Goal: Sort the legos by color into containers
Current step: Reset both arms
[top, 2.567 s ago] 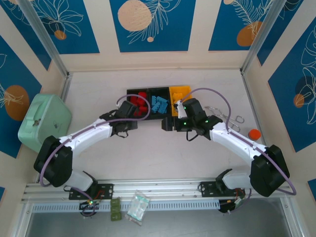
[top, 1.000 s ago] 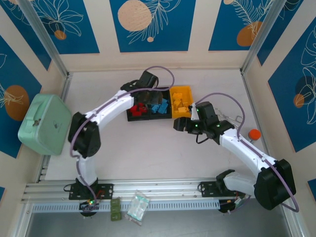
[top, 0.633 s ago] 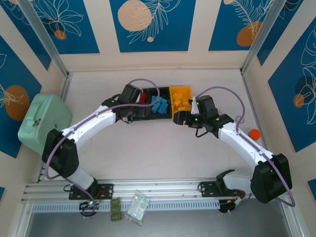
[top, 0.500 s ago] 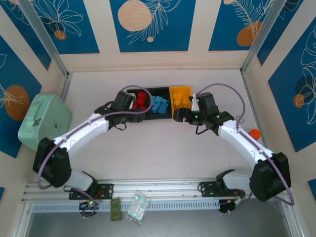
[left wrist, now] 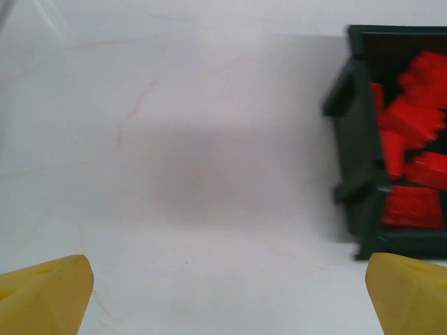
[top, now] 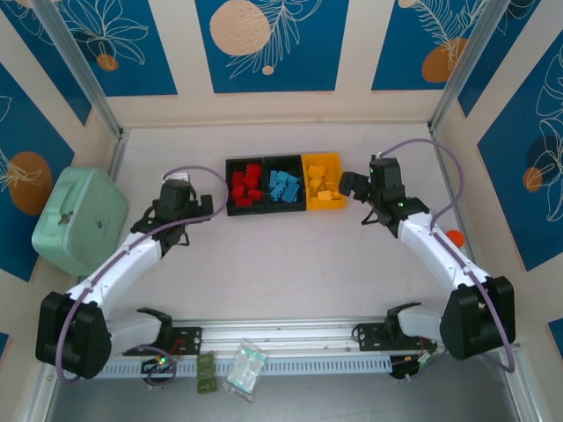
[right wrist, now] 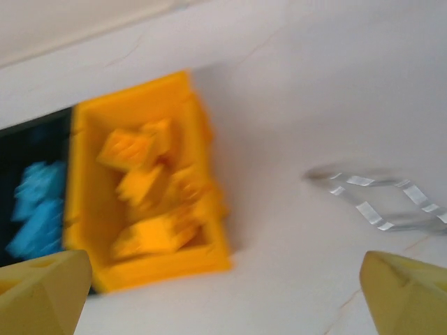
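White table [top: 281,264] — containers [top: 264,212] lined left-right; left gripper [left wrist: 227,279], right gripper [right wrist: 227,276] gape, seemingly empty.

Containers [top: 264,211] in row at far middle of table [top: 281,272], legos [top: 283,186] inside all three. Case [top: 79,220] at left table edge. Left gripper [top: 208,209] near left of row, right gripper [top: 352,189] near right. Tongs [right wrist: 377,202] on table right of row.

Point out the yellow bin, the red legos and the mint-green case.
yellow bin [top: 322,163]: top view, bare floor at its far end.
red legos [top: 246,186]: top view, middle of the pile.
mint-green case [top: 79,220]: top view, centre of its lid.
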Motion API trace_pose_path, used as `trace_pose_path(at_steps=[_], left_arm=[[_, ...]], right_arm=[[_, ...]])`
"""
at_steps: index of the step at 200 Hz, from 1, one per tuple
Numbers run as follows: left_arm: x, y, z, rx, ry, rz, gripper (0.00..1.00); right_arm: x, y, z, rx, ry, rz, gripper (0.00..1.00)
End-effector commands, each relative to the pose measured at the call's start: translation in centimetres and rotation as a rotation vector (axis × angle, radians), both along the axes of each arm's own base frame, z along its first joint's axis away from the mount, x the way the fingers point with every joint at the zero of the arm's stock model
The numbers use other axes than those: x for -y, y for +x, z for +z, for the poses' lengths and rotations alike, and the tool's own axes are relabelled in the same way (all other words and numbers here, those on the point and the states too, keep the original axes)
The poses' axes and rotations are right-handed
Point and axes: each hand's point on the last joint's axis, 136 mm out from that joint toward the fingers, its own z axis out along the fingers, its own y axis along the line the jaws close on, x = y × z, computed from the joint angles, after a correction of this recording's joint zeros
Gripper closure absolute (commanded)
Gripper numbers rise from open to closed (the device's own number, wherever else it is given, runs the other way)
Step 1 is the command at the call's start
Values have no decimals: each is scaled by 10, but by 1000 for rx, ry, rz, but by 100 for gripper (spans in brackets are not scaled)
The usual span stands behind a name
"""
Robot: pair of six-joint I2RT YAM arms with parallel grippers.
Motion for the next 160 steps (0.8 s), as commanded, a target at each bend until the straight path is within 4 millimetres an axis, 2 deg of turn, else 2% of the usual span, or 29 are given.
trace_pose_path(at_steps=[1,31,59,79,88,97,111,119,126,134,139,148,160], left_arm=[[-22,14,5,137,81,43,1],[-42,20,-17,92,139,78,1],[-55,32,-18,141,223,106,1],[-62,39,-26,196,217,113,1],[-64,41,-32,235,195,121,1],[-57,46,-36,271,190,66,1],[-50,51,-34,321,198,19,1],[-50,51,-44,322,189,19,1],[-44,52,-42,363,191,-21,1],[-33,48,-51,338,168,-89,1],[-35,47,-57,348,171,-78,1],[-40,49,-48,421,187,-47,1],[-40,50,-58,320,169,-47,1]], right_arm=[[51,11,5,174,-234,-161,1],[86,17,-30,135,-230,-264,1],[91,24,-56,171,-232,-233,1],[98,25,-74,188,-175,-238,1],[95,27,-75,219,-162,-210,0],[87,28,-78,198,-151,-162,0],[62,27,-77,251,-131,-1,1],[48,25,-78,289,-119,86,1],[42,22,-88,299,-115,127,1],[42,27,-81,355,-118,119,1],[43,27,-82,320,-113,119,1],[45,29,-91,254,-101,117,1],[50,29,-84,294,-123,79,1]])
